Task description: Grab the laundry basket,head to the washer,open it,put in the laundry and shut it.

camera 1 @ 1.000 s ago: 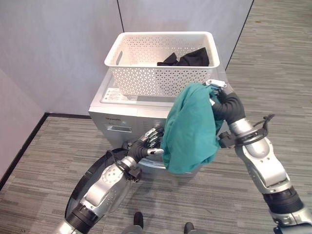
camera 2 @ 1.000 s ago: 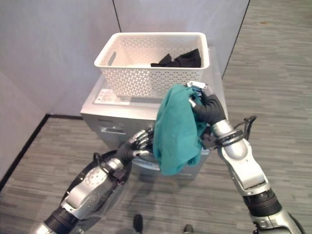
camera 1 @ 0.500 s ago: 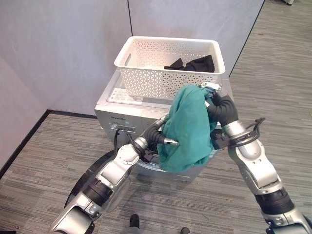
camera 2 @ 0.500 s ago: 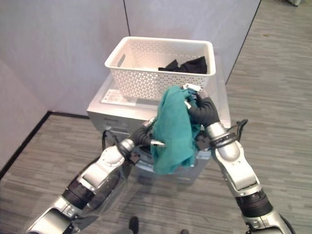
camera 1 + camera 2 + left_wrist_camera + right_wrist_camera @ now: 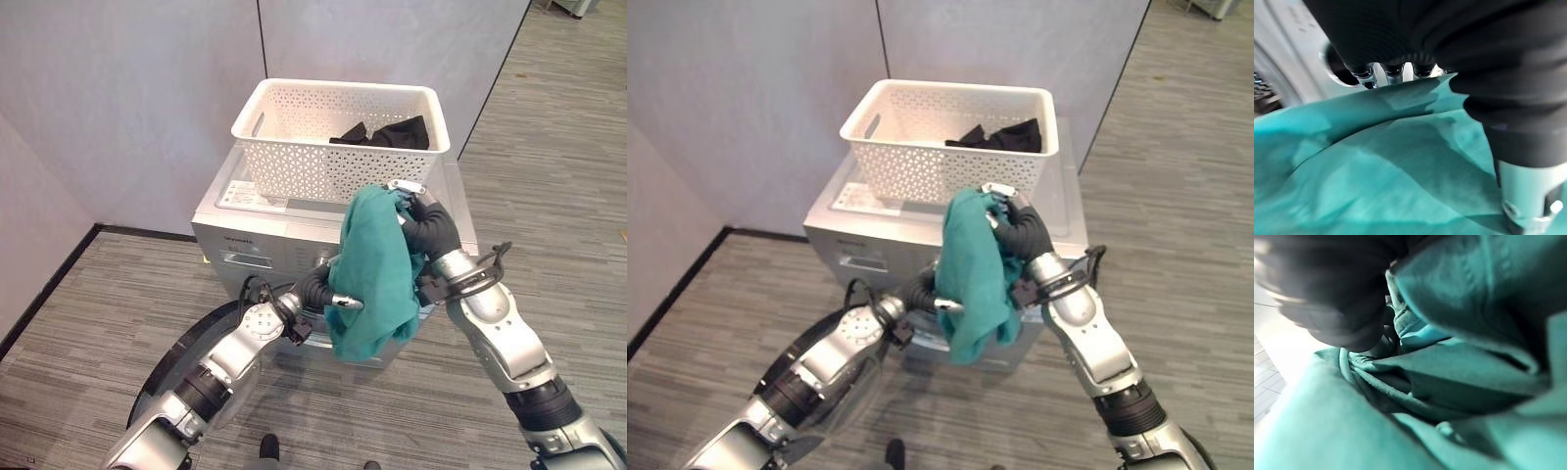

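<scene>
Washer [image 5: 257, 238]: a silver front-loading unit standing on grey wood-pattern floor [image 5: 88, 304], with its back near a pale partition wall [image 5: 127, 108]. Open floor extends to the robot's left of the unit and to its right, where a strip of flooring runs back past the wall edge. The round dark door [image 5: 162, 377] hangs swung out low on the robot's left side of the front, occupying floor room there.

Laundry basket [image 5: 294, 147]: a white perforated tub resting on the washer lid. It covers most of the lid; a bare strip of lid with a label shows in front of it. A black garment [image 5: 387, 132] lies inside, against the basket's right rear corner.

Teal garment [image 5: 372, 269]: hangs in front of the washer's upper front, just below the basket's front rim. Its top is bunched at the right hand; the rest drapes down freely over the washer opening.

Right hand [image 5: 416, 201]: positioned at the top edge of the teal garment, fingers curled round the gathered cloth. The right wrist view shows folds of teal cloth packed close against the hand.

Left hand [image 5: 338, 301]: reaches in from the lower left, beside the garment's lower half, touching it. Its fingers go behind the cloth; whether they are spread or closed cannot be told.
</scene>
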Available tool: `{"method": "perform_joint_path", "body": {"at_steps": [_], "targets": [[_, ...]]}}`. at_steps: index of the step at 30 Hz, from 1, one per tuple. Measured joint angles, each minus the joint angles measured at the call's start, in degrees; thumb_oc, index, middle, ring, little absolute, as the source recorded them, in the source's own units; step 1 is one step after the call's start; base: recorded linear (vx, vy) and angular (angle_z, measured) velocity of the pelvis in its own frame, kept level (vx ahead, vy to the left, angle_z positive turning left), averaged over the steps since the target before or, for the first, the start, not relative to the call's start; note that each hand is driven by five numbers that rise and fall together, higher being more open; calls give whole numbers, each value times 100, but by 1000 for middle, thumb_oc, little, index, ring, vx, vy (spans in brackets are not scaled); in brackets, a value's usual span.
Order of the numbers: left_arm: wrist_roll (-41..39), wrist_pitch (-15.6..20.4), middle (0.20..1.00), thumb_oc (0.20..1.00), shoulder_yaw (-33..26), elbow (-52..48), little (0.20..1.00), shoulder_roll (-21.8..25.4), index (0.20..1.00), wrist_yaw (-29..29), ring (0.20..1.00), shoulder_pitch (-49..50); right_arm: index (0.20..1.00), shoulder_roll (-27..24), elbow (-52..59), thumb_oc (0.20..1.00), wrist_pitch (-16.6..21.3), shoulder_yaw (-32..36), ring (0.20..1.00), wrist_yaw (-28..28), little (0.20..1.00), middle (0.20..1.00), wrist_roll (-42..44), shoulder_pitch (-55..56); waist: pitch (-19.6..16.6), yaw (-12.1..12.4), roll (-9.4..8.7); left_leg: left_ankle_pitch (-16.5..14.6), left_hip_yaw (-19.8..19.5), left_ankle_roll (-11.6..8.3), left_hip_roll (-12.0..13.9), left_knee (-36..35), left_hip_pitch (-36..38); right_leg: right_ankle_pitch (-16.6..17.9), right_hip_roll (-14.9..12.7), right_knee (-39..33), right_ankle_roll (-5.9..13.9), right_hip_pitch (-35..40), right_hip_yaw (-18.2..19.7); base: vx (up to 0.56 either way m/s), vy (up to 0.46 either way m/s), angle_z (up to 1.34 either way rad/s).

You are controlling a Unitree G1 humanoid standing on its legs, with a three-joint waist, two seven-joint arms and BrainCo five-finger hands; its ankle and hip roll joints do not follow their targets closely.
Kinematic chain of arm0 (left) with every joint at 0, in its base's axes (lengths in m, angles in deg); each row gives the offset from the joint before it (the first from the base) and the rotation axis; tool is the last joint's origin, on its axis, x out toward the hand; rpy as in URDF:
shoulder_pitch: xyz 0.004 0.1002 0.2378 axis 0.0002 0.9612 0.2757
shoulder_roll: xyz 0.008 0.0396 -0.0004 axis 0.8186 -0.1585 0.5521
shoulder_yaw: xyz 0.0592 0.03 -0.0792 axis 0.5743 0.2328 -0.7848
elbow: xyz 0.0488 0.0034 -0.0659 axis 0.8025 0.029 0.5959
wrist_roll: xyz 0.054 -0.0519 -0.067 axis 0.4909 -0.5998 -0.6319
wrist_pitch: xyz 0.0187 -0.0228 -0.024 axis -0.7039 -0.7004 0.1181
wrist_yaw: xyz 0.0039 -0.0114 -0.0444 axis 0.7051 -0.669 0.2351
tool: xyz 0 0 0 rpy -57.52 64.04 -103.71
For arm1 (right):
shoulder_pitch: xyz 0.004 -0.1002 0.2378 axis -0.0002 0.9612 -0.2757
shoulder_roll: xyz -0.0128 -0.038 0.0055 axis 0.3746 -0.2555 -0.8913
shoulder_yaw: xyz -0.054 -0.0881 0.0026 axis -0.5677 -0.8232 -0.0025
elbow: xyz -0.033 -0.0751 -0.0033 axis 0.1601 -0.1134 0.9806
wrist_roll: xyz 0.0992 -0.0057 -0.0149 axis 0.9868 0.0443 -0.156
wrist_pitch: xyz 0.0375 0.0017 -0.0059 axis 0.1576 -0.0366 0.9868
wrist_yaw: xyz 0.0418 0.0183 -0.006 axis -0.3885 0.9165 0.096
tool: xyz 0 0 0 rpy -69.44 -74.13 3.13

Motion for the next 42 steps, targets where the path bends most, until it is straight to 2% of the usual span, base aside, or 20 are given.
{"method": "perform_joint_path", "body": {"at_steps": [5,7,11,14,18,22,33,42], "targets": [[-568,-194,1000,1000,71,-789,1000,880,1000,-246,1000,14,200,102,-29,200,1,-6,200,12,200,200,78,-42,-34,56,56,-1,-3,1,2,-2,-1,-6,-4,0,-1,3,-11,0,0,0],[-682,-178,1000,1000,44,-1142,1000,997,1000,-270,1000,55,200,118,-28,200,2,-5,200,18,200,200,100,-41,-56,104,91,-3,-24,4,-14,-3,-9,-20,-1,0,14,16,-47,3,-7,7],[-835,-150,1000,1000,6,-1316,1000,838,1000,-215,1000,153,200,119,-25,200,4,28,200,16,200,200,95,-40,-61,108,99,-3,-104,4,-32,1,-22,-49,-7,-1,17,55,-129,-2,-4,11],[-843,-135,1000,1000,-49,-1313,1000,565,1000,-150,1000,273,200,118,-30,200,6,167,200,-10,200,200,70,-15,-73,93,123,12,-207,-1,-90,13,-105,-67,-15,1,27,46,-257,13,19,21],[-842,-134,1000,1000,-46,-1236,1000,-27,1000,16,1000,333,200,124,-21,200,6,272,200,-22,200,200,-60,-11,-73,110,129,12,-294,-1,-144,10,-147,-101,-48,0,47,56,-349,19,28,12],[-842,-134,1000,1000,-22,-1062,1000,-236,1000,44,1000,248,200,119,-20,200,2,408,200,-85,200,200,-234,-7,-89,59,172,14,-333,3,-201,9,-197,-121,-107,1,71,49,-425,24,34,10],[-831,-102,1000,1000,182,-1019,1000,-245,1000,14,1000,-250,200,123,-25,200,0,383,200,-132,200,200,-228,-21,-87,14,177,7,-281,15,-228,-6,-188,-141,-190,11,108,40,-411,2,0,-1],[-1034,-26,1000,1000,297,-1019,1000,-170,1000,-86,1000,-266,200,166,-199,200,-10,20,200,-100,200,200,7,-115,-85,-77,170,-5,-27,34,-200,-85,-76,-125,-193,46,130,-8,-226,13,6,-12]]}}
